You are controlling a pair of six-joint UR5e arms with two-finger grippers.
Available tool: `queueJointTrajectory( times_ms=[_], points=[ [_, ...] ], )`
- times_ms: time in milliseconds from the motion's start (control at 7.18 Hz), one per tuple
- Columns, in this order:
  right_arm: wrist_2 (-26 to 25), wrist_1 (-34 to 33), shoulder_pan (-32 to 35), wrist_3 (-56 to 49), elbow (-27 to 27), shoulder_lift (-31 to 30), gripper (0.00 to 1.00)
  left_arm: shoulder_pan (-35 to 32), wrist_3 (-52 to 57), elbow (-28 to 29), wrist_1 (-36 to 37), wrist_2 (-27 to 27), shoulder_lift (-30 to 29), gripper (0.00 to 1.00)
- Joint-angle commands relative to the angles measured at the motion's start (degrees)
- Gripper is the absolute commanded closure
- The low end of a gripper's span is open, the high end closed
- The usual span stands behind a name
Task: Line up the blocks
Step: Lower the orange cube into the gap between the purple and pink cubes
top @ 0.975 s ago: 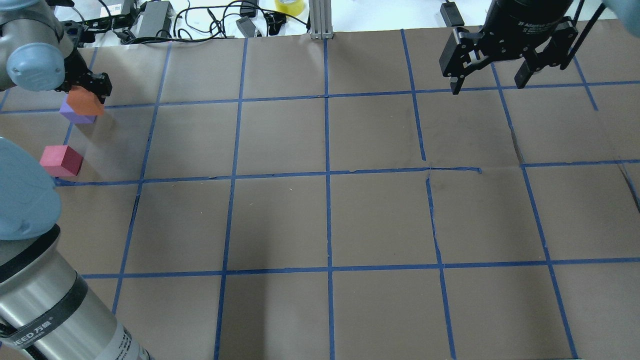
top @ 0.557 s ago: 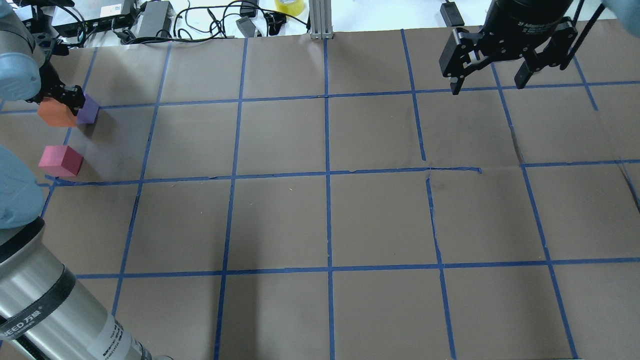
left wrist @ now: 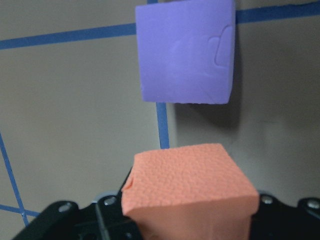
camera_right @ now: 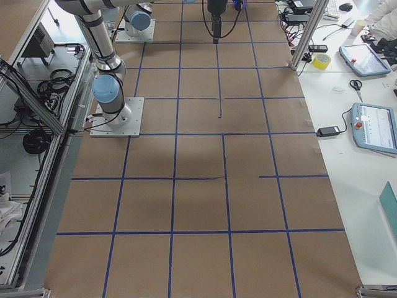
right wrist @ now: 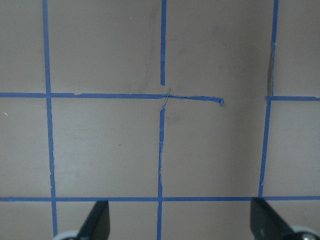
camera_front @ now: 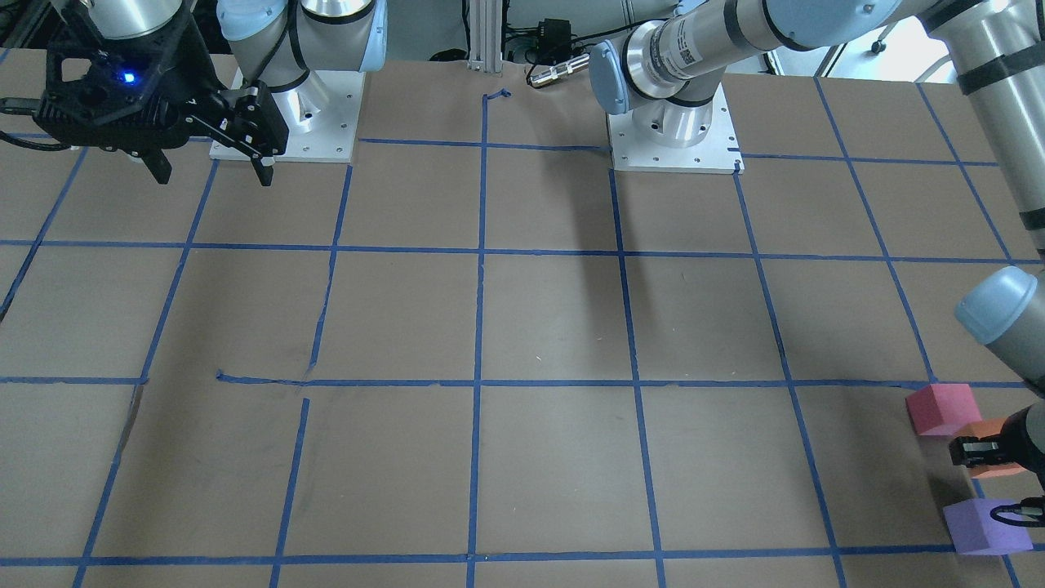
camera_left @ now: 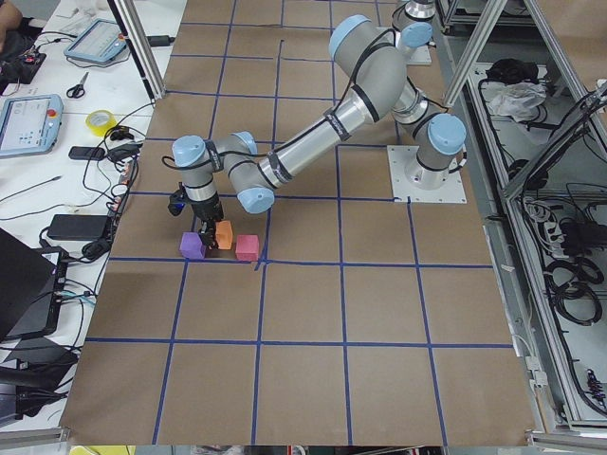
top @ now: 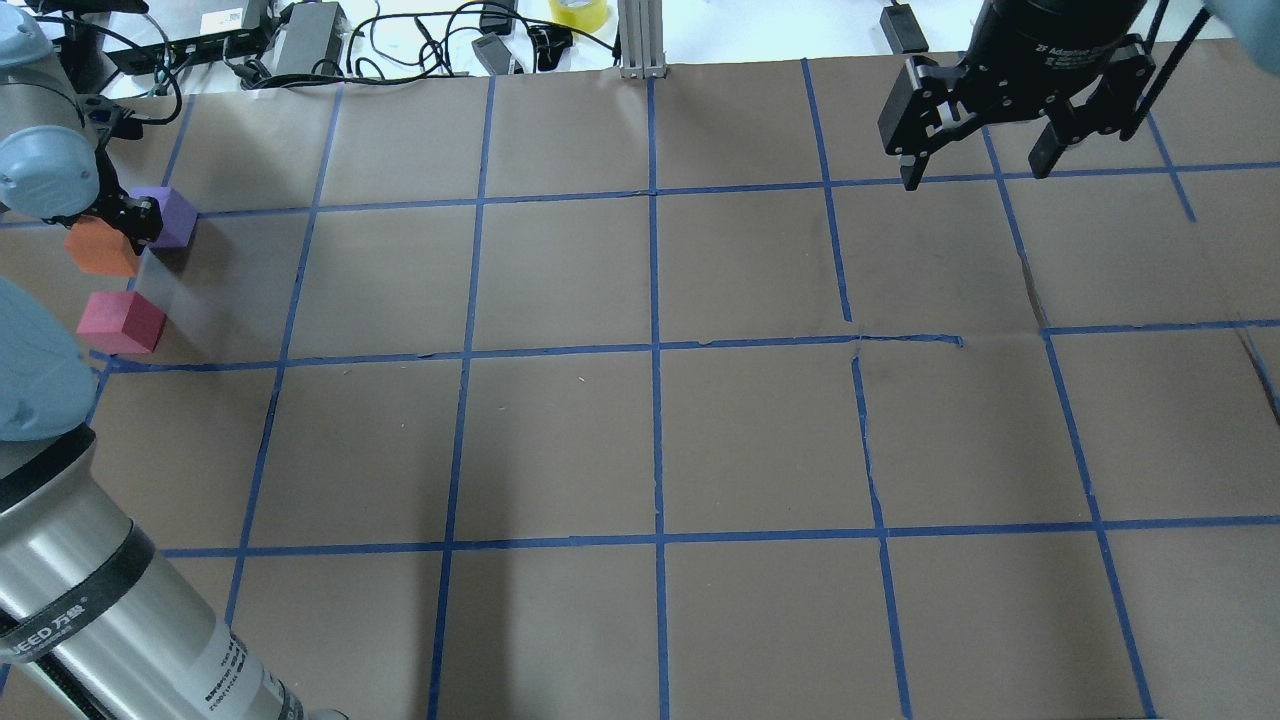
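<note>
My left gripper (top: pixel 118 238) is shut on the orange block (top: pixel 98 250) and holds it low at the table's far left edge. It sits between the purple block (top: pixel 173 216) and the pinkish-red block (top: pixel 122 322). In the left wrist view the orange block (left wrist: pixel 187 192) sits between my fingers, with the purple block (left wrist: pixel 186 52) just beyond it on a blue tape line. In the front-facing view they stand in the order pinkish-red (camera_front: pixel 940 408), orange (camera_front: pixel 998 437), purple (camera_front: pixel 980 529). My right gripper (top: pixel 975 172) is open and empty, raised over the far right of the table.
Brown paper with a blue tape grid (top: pixel 655 345) covers the table. Cables, power bricks and a yellow tape roll (top: pixel 578 12) lie beyond the far edge. The arm bases (camera_front: pixel 673 135) stand at the robot's side. My left arm's big links (top: pixel 90 580) overhang the near left corner.
My left gripper has carried the orange block from over the purple block leftward and toward the robot, to between the purple and pinkish-red blocks. The right arm has not moved.
</note>
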Motion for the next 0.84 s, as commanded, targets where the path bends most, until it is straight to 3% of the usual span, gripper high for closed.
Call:
queueJointTrajectory(
  times_ms=[0, 557, 697],
  points=[
    [0.00, 0.06, 0.00, 0.05, 0.00, 0.00, 0.00, 0.00, 0.08, 0.19, -0.06, -0.06, -1.17, 1.00],
    [0.00, 0.06, 0.00, 0.32, 0.00, 0.00, 0.00, 0.00, 0.17, -0.25, 1.34, -0.41, -3.19, 1.00],
    [-0.09, 0.06, 0.00, 0.06, 0.00, -0.09, 0.00, 0.00, 0.26, -0.34, 1.43, -0.33, -3.11, 0.94]
  ],
)
